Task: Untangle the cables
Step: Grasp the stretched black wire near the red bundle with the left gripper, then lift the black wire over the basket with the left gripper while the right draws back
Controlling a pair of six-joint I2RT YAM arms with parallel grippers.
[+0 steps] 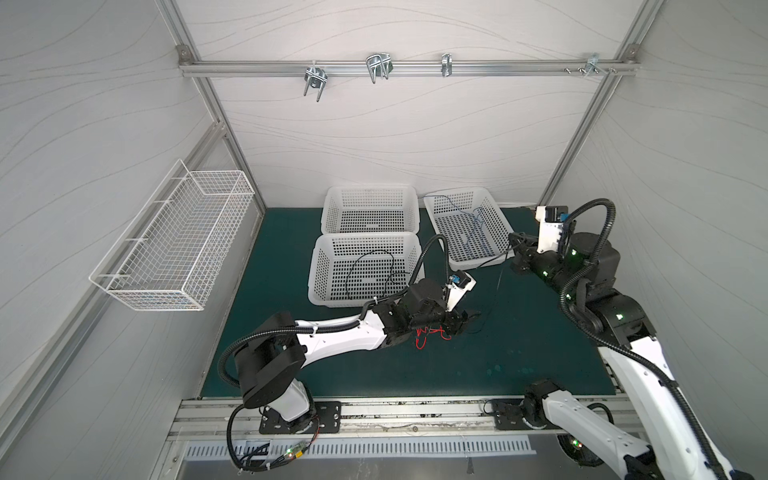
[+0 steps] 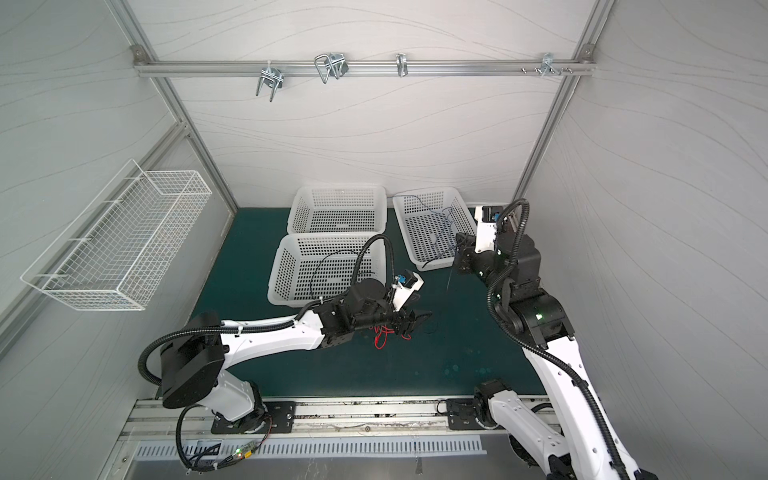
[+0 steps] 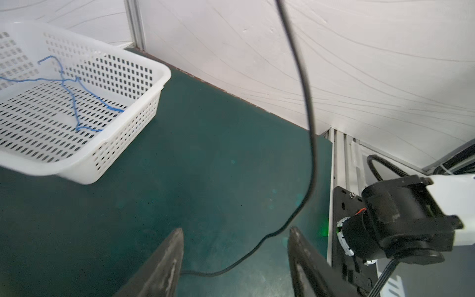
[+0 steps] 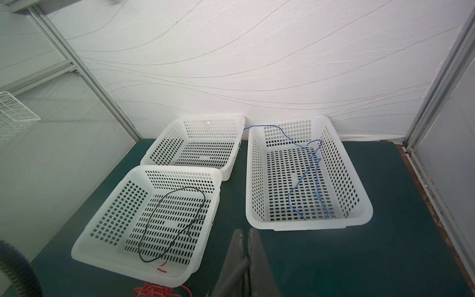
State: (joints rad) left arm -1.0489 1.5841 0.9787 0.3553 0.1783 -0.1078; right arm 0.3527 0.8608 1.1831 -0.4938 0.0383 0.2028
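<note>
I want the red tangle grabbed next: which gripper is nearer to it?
Left. The left gripper sits low beside the red tangle, open. The right gripper is raised by the blue-cable basket, shut on a black cable.

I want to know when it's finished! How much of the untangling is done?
Done: a blue cable lies in the right basket and a black cable in the near basket. In hand: the right gripper, jaws shut, seems to hold a second black cable that trails to the mat between the left gripper's open jaws. Left: the red cables, bunched on the mat.
</note>
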